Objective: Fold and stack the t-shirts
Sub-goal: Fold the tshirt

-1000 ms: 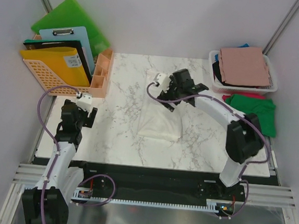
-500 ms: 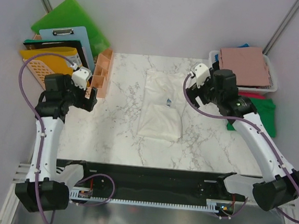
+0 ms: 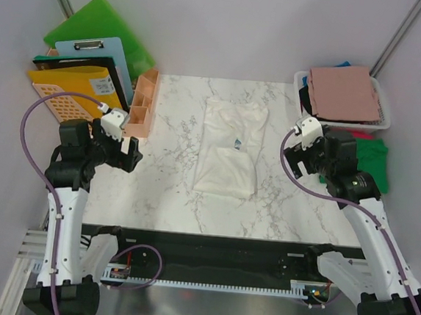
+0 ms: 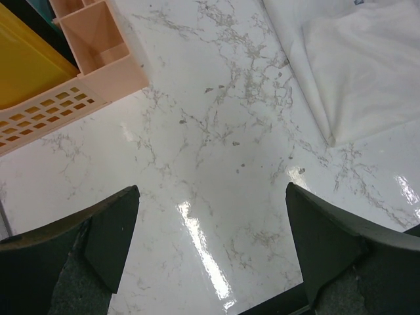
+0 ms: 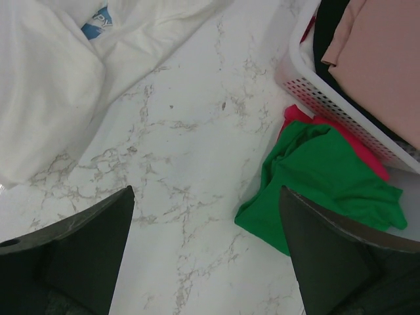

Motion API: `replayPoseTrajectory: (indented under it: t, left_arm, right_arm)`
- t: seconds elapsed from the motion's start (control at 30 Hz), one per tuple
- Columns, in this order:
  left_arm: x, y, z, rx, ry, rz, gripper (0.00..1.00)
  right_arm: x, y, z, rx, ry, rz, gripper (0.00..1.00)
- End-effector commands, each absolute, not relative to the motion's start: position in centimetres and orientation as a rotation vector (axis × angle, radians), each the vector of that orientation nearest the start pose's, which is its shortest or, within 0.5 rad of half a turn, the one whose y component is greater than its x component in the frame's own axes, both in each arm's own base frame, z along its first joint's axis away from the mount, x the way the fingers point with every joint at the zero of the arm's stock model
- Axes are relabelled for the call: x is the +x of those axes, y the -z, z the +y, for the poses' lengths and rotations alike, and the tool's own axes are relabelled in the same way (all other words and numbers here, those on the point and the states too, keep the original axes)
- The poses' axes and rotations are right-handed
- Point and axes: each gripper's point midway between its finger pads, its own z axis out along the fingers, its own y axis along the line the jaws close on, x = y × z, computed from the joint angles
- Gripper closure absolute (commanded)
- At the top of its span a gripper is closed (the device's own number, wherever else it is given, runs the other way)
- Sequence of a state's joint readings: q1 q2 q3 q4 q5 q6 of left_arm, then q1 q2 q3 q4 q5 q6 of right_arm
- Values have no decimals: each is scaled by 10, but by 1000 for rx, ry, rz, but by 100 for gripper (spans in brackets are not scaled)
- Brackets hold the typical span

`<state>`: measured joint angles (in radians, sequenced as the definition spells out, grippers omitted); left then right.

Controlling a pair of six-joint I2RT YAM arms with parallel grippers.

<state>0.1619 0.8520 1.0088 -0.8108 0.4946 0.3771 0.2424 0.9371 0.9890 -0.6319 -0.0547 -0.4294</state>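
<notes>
A cream-white t-shirt [image 3: 230, 148] lies partly folded in the middle of the marble table, its small blue chest print [image 3: 237, 142] showing; it also shows in the left wrist view [image 4: 357, 72] and the right wrist view [image 5: 59, 72]. A green t-shirt [image 3: 362, 157] lies over a red one [image 5: 295, 117] at the right edge, also in the right wrist view [image 5: 321, 190]. A dusty-pink t-shirt [image 3: 344, 92] tops the basket. My left gripper [image 4: 210, 243] is open and empty above bare table, left of the white shirt. My right gripper [image 5: 207, 252] is open and empty between the white and green shirts.
A white mesh basket [image 3: 302, 99] holds the pink shirt over black and blue cloth at the back right. A peach organiser [image 3: 138, 103] and an orange basket [image 3: 56, 103] with yellow, blue and green boards [image 3: 97, 22] stand at the back left.
My right gripper has moved away from the white shirt and pulled back to the right, toward the green shirt. The shirt's upper half now lies spread out. My left arm rose and swung.
</notes>
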Motion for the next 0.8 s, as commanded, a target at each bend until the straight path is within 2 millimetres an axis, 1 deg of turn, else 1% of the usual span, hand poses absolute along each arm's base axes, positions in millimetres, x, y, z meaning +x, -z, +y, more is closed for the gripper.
replayPoseTrajectory:
  t: [0.0,0.03,0.07,0.13,0.2,0.23,0.3,0.33,0.37,0.4,0.43,0.47,0.5,0.53,0.6,0.63,0.7,0.77]
  left_arm:
    - [264,-222,-17,398,187,2124,0]
    - [266,-215,-17,382,206,2149,0]
    - [266,-214,-20,383,227,2149,0]
    - [270,-216,-21,372,240,2134,0]
    - [272,-219,-15,349,194,2125,0]
    - [273,-222,-11,350,168,2120,0]
    - [275,-219,-4,348,118,2125,0]
    - [276,-216,0,356,89,2128,0]
    - [277,-213,2,355,77,2135,0]
    - [279,-209,4,347,71,2150,0]
    - [280,-204,6,335,67,2161,0]
    - [280,-201,5,331,73,2167,0]
    - [280,-201,5,330,75,2166,0]
    - [279,-198,5,327,78,2172,0]
    - [279,-199,9,325,50,2174,0]
    - [278,-196,14,317,17,2186,0]
    - [279,-195,17,316,0,2192,0]
    - [278,-190,16,318,7,2201,0]
  right_arm:
    - [308,-239,62,-637,50,1993,2]
    - [310,-234,62,-613,41,2024,2]
    - [312,-234,63,-604,35,2031,2]
    - [313,-223,69,-603,-11,2079,2]
    - [313,-217,78,-578,-90,2120,2]
    - [309,-206,95,-628,-204,2152,2]
    - [305,-197,115,-649,-348,2186,2]
    - [303,-183,123,-672,-421,2236,2]
    - [297,-184,141,-717,-554,2225,2]
    - [298,-181,147,-730,-603,2231,3]
    - [303,-171,152,-735,-640,2256,8]
    - [303,-169,159,-749,-692,2253,14]
    - [306,-165,162,-759,-713,2259,15]
    - [312,-153,165,-760,-736,2286,15]
    - [319,-149,173,-778,-788,2278,14]
    - [325,-137,176,-763,-813,2309,14]
    - [334,-126,185,-755,-872,2303,15]
    - [338,-120,191,-719,-917,2309,18]
